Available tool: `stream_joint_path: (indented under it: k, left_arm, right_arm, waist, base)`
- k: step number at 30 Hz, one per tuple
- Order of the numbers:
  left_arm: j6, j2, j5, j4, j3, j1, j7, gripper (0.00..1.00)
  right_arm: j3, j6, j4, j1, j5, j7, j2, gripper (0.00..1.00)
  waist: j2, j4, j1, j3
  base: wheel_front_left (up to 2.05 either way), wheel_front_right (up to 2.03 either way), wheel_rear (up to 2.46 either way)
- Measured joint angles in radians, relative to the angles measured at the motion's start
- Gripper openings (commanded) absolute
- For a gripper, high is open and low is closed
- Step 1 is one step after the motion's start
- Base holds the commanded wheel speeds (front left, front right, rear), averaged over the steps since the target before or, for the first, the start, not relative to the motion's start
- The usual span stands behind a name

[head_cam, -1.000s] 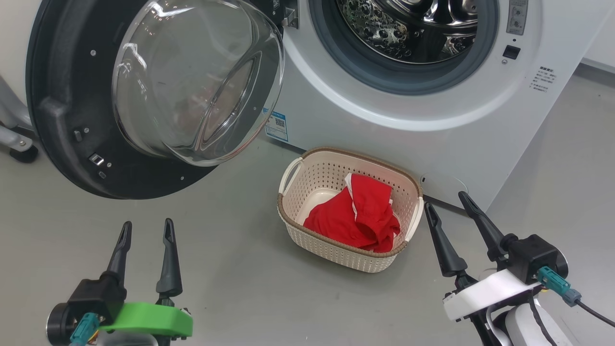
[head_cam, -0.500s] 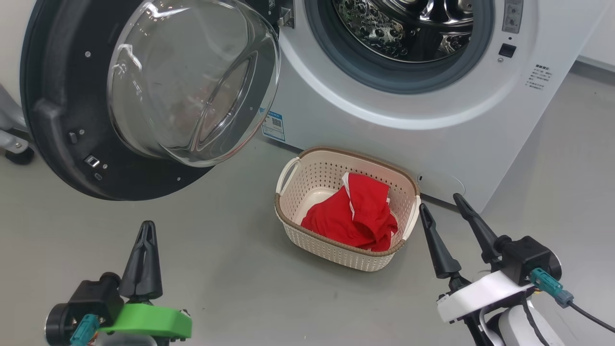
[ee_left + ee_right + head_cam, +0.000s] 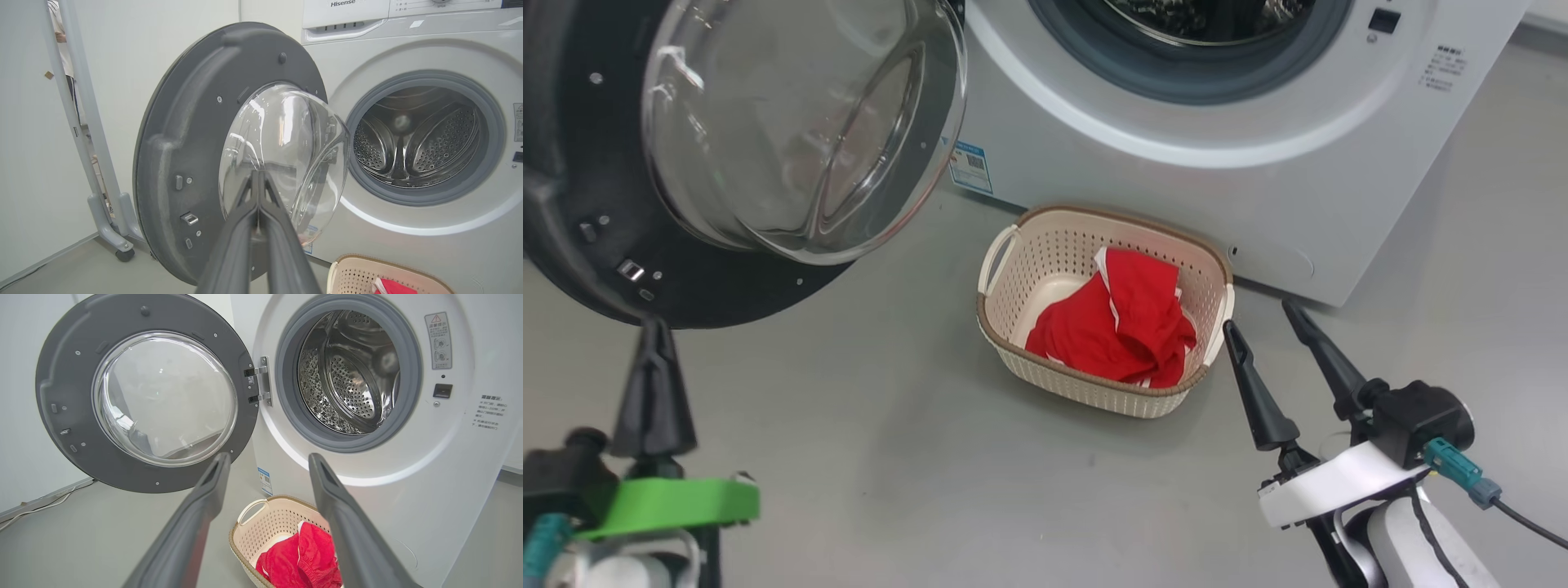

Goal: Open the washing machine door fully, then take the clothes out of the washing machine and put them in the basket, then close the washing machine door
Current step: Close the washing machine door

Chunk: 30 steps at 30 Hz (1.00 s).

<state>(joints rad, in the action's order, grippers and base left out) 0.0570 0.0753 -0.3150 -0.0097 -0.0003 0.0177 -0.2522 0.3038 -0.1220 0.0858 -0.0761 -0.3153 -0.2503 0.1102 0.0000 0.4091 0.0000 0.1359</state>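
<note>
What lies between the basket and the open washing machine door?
Bare grey floor separates the basket from the washing machine door, per the head view.

The washing machine door (image 3: 61, 375) has a matt, faintly grainy dark plastic rim around clear, glossy glass. The drum (image 3: 351, 379) is shiny perforated steel. The basket (image 3: 1094, 402) is cream plastic; the clothes (image 3: 1127, 327) are soft red cloth.
</note>
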Motion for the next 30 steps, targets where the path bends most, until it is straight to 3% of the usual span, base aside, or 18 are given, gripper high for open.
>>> stream_joint_path:
  k: [8,18,22,30]
  left_arm:
    - [0.000,0.085,-0.003,-0.061,0.088,0.116,-0.005,0.00]
    - [-0.007,0.254,-0.085,-0.070,0.285,0.293,0.047,0.00]
    - [-0.010,0.330,-0.085,-0.037,0.322,0.333,0.090,0.00]
    - [0.001,0.331,-0.260,0.105,0.444,0.468,0.181,0.00]
  right_arm:
    - [0.016,0.000,-0.042,-0.043,0.011,0.026,0.053,1.00]
    - [0.022,0.000,-0.072,-0.091,0.016,0.035,0.111,1.00]
    - [0.020,0.000,-0.077,-0.099,0.016,0.035,0.124,1.00]
    - [0.013,0.000,-0.081,-0.111,0.014,0.035,0.142,1.00]
  waist:
    - [0.0000,-0.022,0.0000,0.089]
    - [0.0000,-0.061,0.0000,0.205]
    - [0.0000,-0.076,0.0000,0.234]
    - [0.0000,-0.093,0.0000,0.271]
  base:
    - [0.00,0.00,0.00]
    - [0.00,0.00,0.00]
    - [0.00,0.00,0.00]
    - [0.00,0.00,0.00]
